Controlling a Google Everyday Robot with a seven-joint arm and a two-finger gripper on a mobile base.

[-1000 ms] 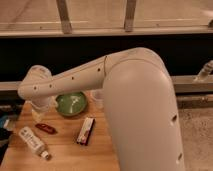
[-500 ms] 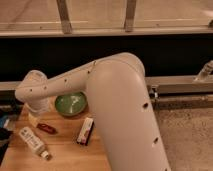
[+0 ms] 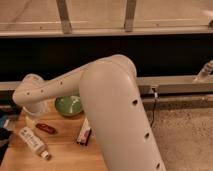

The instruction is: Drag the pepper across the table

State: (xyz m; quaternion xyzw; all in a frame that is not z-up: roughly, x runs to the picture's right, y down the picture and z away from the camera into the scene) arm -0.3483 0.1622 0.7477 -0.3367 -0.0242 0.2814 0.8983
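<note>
Gripper [image 3: 34, 111] over far left corner of table [image 3: 65, 150], fingers spread, empty. Pepper [image 3: 46, 128] lies just beside. Arm [image 3: 115, 110] hides the right edge.

A single camera looks from high up, close behind the arm [image 3: 116, 117], facing forward and tilted down. The arm's thick link sits very near the lens and fills the frame from the centre to 5 o'clock. The table [image 3: 65, 152] lies below at 7 o'clock, cut off by the bottom edge. The gripper [image 3: 33, 112] shows at 9 o'clock, farther from the lens, over the table's far left part. Floor [image 3: 187, 132] fills 4 o'clock; a dark wall [image 3: 60, 57] and ledge [image 3: 175, 82] cross from 10 to 2 o'clock.
</note>
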